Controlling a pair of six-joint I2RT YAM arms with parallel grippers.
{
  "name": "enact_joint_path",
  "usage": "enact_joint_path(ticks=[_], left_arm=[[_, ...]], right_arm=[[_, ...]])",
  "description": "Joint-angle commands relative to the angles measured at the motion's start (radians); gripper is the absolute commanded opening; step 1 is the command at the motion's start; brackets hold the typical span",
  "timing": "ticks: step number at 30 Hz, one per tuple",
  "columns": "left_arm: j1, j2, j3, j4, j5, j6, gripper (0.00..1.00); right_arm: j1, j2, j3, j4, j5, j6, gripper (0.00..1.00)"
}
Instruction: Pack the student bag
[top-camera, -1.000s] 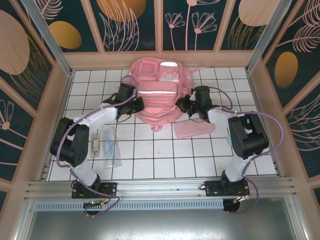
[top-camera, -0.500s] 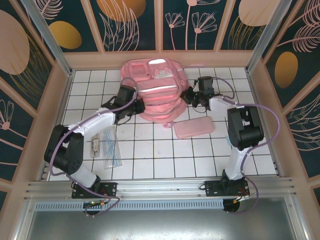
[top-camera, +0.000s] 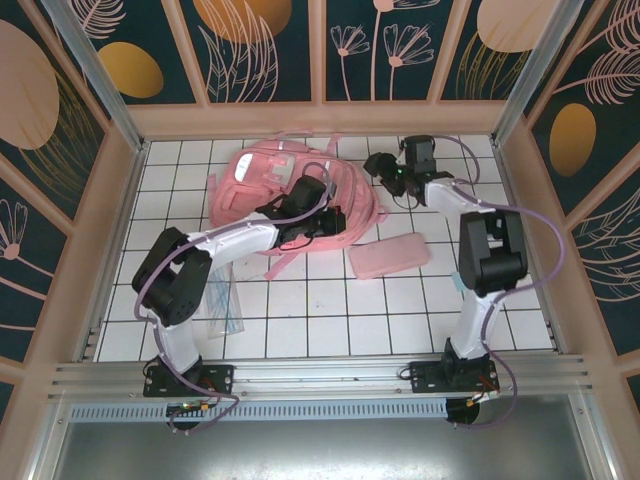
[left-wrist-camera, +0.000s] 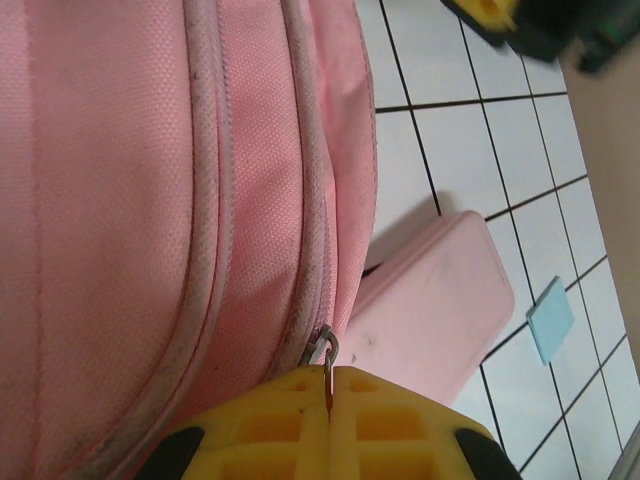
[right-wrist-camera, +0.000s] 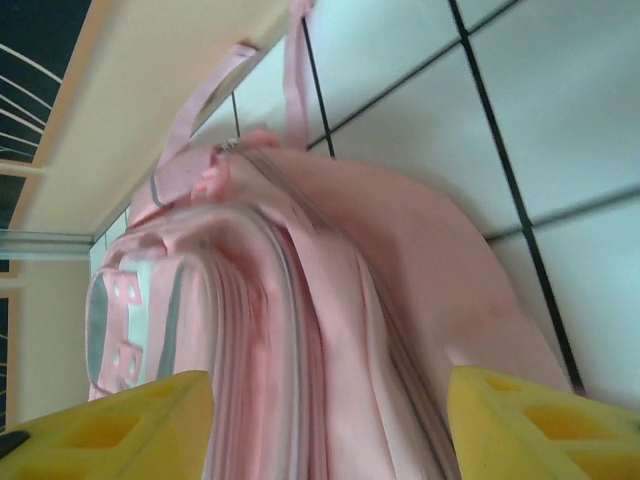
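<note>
We see two matching arms. The left arm (top-camera: 240, 240) and the right arm (top-camera: 466, 335) each have smooth white link shells between bulky black joint housings, and each stands on a black base plate (top-camera: 455, 378). A lilac cable (top-camera: 553, 250) loops loosely along each arm. In our wrist views the fingers (left-wrist-camera: 270, 430) are yellow plastic, moulded with square pockets.

Nothing legible is showing: no text, label, brand, number or sign is reading out on the student bag (top-camera: 255, 180) or anywhere else in these views.
</note>
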Motion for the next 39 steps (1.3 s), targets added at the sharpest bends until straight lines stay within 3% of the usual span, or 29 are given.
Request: enact_joint_path(ticks=[1,6,13,15,19,24,33,36,39], left_arm=[[0.009,0.031,0.065,0.032,0.009,0.032,0.00],[0.009,0.025,0.073,0.033,0.018,0.041,0.00],[0.008,-0.005,0.018,0.046,0.032,0.021,0.00],[0.009,-0.015,0.000,0.047,0.024,0.017,0.00],[0.010,-0.029,-0.016,0.028,0.004,0.008,0.00],[0.050,-0.091,-0.072,-0.062,-0.105,0.024,0.00],[0.259,-0.336,-0.296,-0.220,-0.287,0.089,0.00],[0.285,-0.364,-0.335,-0.220,-0.288,0.093,0.00],[0.284,-0.347,-0.329,-0.187,-0.215,0.080,0.00]], right_arm=[[0.010,-0.175,-0.143,0.008,0.018,0.023,0.64],[0.025,-0.248,-0.304,0.133,-0.067,0.107,0.62],[0.132,-0.063,-0.201,0.212,-0.135,0.116,0.58],[0.149,0.007,-0.158,0.227,-0.151,0.129,0.47],[0.147,0.066,-0.140,0.256,-0.138,0.162,0.00],[0.123,0.007,-0.174,0.228,-0.059,0.141,0.00],[0.110,-0.012,-0.177,0.202,-0.034,0.125,0.00],[0.111,-0.005,-0.166,0.202,-0.031,0.126,0.00],[0.113,0.000,-0.157,0.212,-0.042,0.136,0.00]])
